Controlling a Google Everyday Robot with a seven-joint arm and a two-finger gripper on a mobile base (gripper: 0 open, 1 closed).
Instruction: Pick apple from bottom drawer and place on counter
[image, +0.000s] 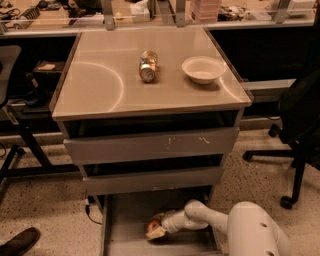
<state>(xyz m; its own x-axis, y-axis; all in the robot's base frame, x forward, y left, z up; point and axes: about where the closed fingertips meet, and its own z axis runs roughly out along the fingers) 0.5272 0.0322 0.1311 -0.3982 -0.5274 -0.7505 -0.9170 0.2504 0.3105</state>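
Note:
The apple (152, 225) is small and red-orange and lies on the floor of the open bottom drawer (125, 240), near its middle. My gripper (158, 230) is down inside that drawer, right at the apple, which it partly hides. The white arm reaches in from the lower right. The counter (100, 85) is the glossy beige top above, with a curved arc mark on its left side.
A silver can (147, 66) lies on its side on the counter beside a white bowl (202, 69). Two scuffed upper drawers (150, 145) are slightly open above the arm. An office chair (300, 135) stands to the right and a desk frame (20, 145) to the left.

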